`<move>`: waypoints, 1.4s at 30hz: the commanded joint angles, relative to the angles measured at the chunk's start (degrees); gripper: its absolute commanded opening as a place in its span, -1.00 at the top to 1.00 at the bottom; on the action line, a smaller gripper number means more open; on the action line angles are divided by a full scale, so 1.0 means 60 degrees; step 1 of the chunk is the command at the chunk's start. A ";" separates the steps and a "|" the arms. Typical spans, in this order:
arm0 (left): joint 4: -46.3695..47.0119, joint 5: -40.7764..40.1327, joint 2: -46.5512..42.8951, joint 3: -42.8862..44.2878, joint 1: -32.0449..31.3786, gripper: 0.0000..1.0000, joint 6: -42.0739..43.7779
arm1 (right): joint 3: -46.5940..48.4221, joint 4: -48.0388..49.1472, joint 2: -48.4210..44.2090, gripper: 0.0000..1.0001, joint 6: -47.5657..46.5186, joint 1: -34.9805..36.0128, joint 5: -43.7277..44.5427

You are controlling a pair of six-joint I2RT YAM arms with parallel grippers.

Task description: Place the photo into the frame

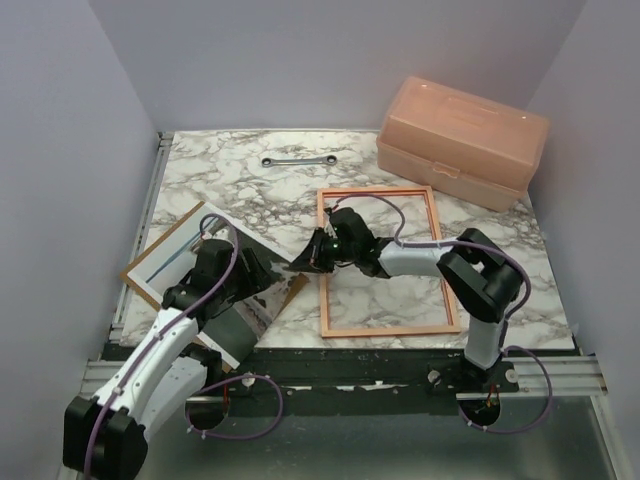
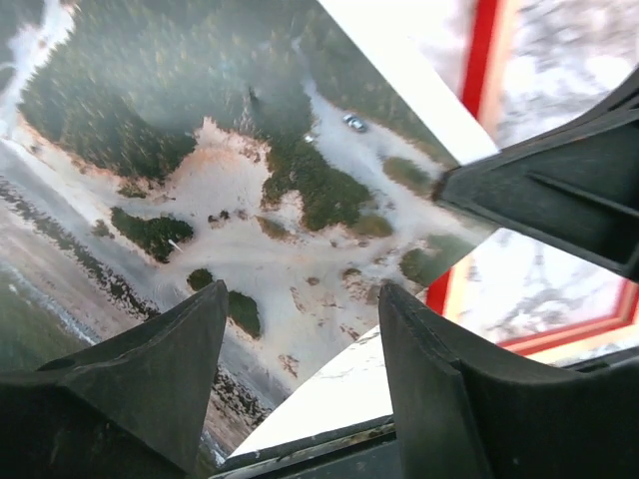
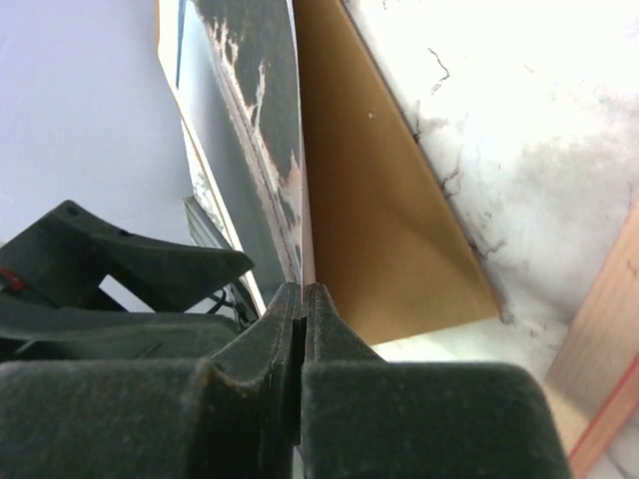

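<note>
While the right tool (image 3: 302, 294) pinches a corner of the photo (image 2: 230, 200), held just left of the frame (image 1: 390, 328), and the left tool (image 2: 300, 299) gapes above it, the frame lies empty on the bench (image 1: 240, 185), so insertion is not yet done.

Pink translucent plastic box (image 1: 462, 140): lid closed, far right corner of counter (image 1: 230, 175).
Counter: white-grey marble pattern.
Metal double-ended wrench (image 1: 298, 159): flat near far edge, well left of box, touching nothing else.
Brown backing board (image 3: 389, 210): flat on counter, near left side, partly covered.
Walls (image 1: 300, 60): pale lilac, three sides.
</note>
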 commanded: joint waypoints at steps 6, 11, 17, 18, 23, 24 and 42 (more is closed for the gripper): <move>0.0185 0.0677 -0.1721 0.0261 -0.0060 -0.41 -0.0049 | -0.0743 -0.3028 -0.3742 0.99 -0.1500 -0.0048 0.2428; 0.0529 0.0856 -0.1431 0.0247 -0.0099 -0.41 -0.0148 | -0.2328 -0.4875 -0.6657 0.99 -0.1420 -0.0047 0.3504; 0.0824 0.0964 -0.1018 0.0188 -0.0198 -0.41 -0.0257 | -0.4377 -0.6661 -0.9825 0.47 -0.1048 -0.0003 0.3231; 0.0837 0.0965 -0.0992 0.0166 -0.0216 -0.41 -0.0258 | -0.4569 -0.6942 -1.0186 0.14 -0.1068 -0.0004 0.3277; 0.0853 0.0904 -0.0924 0.0179 -0.0296 -0.41 -0.0266 | -0.4339 -0.8667 -1.0909 -0.74 -0.1298 -0.0022 0.4722; 0.0844 0.0896 -0.0925 0.0193 -0.0307 -0.41 -0.0265 | -0.4067 -0.8897 -1.0676 -0.78 -0.1421 -0.0015 0.4953; 0.1202 0.1883 -0.0837 0.0122 -0.0473 -0.42 -0.0115 | -0.2398 -0.5730 -0.4707 -0.77 -0.4975 -0.2963 -0.0360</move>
